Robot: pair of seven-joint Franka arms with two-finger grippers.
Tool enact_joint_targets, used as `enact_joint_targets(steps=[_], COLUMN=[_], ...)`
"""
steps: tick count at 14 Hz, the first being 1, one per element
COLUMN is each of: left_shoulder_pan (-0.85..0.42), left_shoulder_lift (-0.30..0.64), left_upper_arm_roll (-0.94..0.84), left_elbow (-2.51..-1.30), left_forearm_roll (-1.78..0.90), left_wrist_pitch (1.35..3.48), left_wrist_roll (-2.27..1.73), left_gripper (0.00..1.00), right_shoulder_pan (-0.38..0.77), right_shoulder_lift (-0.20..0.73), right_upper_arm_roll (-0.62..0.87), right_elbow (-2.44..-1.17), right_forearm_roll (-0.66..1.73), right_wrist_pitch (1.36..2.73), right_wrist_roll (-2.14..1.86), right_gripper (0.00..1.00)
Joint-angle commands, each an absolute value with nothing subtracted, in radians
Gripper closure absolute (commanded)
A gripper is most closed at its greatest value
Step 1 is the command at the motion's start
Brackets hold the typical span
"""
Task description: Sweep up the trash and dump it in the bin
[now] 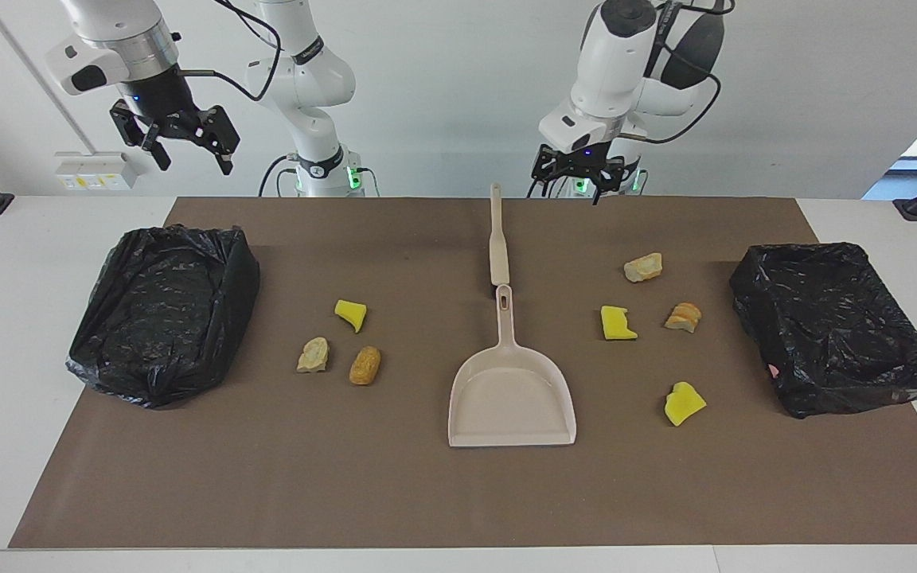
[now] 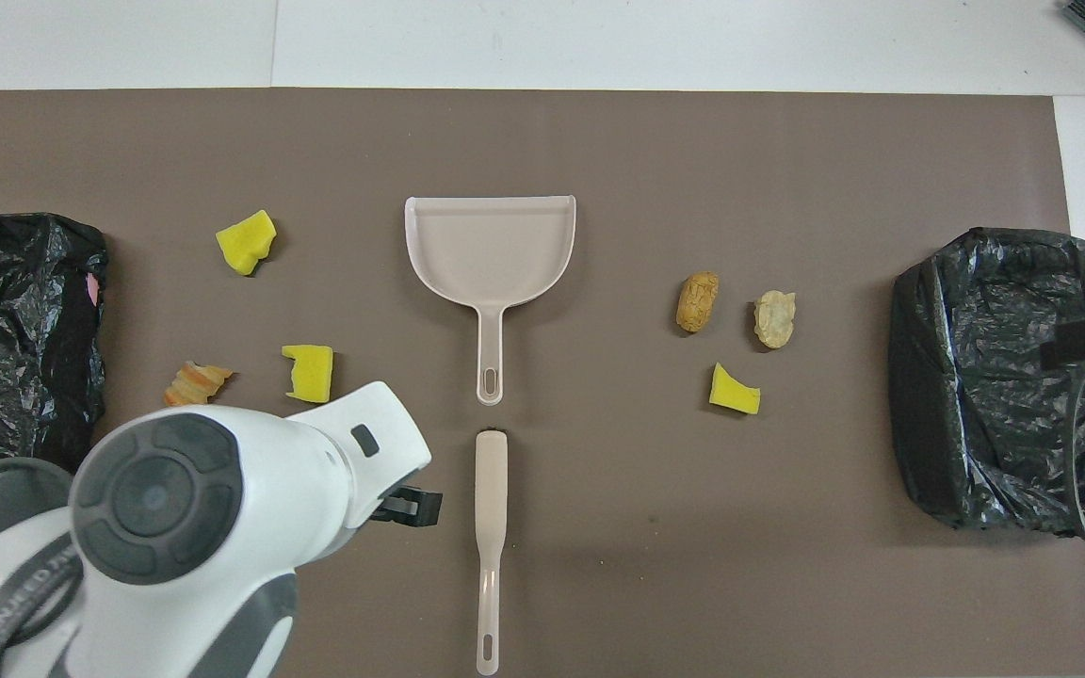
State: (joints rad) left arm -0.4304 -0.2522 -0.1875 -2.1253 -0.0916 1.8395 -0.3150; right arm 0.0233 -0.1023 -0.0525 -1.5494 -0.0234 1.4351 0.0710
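Note:
Seven trash scraps lie on the brown mat. Toward the right arm's end are a yellow sponge chunk (image 1: pixel 351 314) (image 2: pixel 734 391), a beige lump (image 1: pixel 314 355) (image 2: pixel 774 318) and a bread-like piece (image 1: pixel 364 365) (image 2: pixel 697 301). Toward the left arm's end are a beige lump (image 1: pixel 643 267), a yellow chunk (image 1: pixel 618 323) (image 2: pixel 309 372), a bread-like piece (image 1: pixel 683 317) (image 2: pixel 196 381) and a yellow chunk (image 1: pixel 684 403) (image 2: pixel 246 242). My right gripper (image 1: pixel 194 159) hangs open high above that end's bin. My left gripper (image 1: pixel 578 187) is open, well above the mat's near edge beside the brush.
A beige dustpan (image 1: pixel 510 398) (image 2: pixel 491 250) lies mid-mat, its handle toward the robots. A beige hand brush (image 1: pixel 497 239) (image 2: pixel 490 546) lies in line with it, nearer the robots. Black-bagged bins stand at the right arm's end (image 1: pixel 164 310) (image 2: pixel 995 377) and the left arm's end (image 1: pixel 833 326) (image 2: pixel 15 330).

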Motion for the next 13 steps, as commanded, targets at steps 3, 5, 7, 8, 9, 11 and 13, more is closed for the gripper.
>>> enact_joint_targets(steps=[3, 5, 7, 8, 9, 11, 13], left_shoulder_pan=[-0.599, -0.681, -0.734, -0.767, -0.779, -0.801, -0.802], left_shoulder_lift=[-0.289, -0.253, -0.244, -0.23, -0.227, -0.226, -0.221], left_upper_arm_roll=[-0.169, -0.169, -0.17, -0.17, -0.17, -0.17, -0.17], left_elbow=[-2.35, -2.448, -2.52, -2.531, -2.536, -2.543, -2.543], left_forearm_roll=[-0.101, -0.1, -0.101, -0.101, -0.101, -0.104, -0.113], left_wrist_pitch=[2.066, 2.216, 2.295, 2.301, 2.304, 2.31, 2.313], left_wrist_roll=[-0.466, -0.534, -0.548, -0.57, -0.586, -0.595, -0.609], left_gripper=[0.0, 0.0, 0.0, 0.0, 0.0, 0.0, 0.0], right_shoulder_pan=[0.02, 0.04, 0.051, 0.061, 0.063, 0.063, 0.061], right_shoulder_lift=[-0.129, -0.124, -0.117, -0.117, -0.115, -0.115, -0.115], right_upper_arm_roll=[-0.051, -0.049, -0.048, -0.049, -0.048, -0.049, -0.049], right_elbow=[-1.582, -1.582, -1.578, -1.578, -1.578, -1.58, -1.58], right_forearm_roll=[-0.017, -0.02, -0.023, -0.023, -0.023, -0.021, -0.021], right_wrist_pitch=[1.439, 1.443, 1.454, 1.454, 1.454, 1.453, 1.45], right_wrist_roll=[0.043, 0.052, 0.054, 0.054, 0.054, 0.052, 0.052], right_gripper=[0.0, 0.0, 0.0, 0.0, 0.0, 0.0, 0.0])
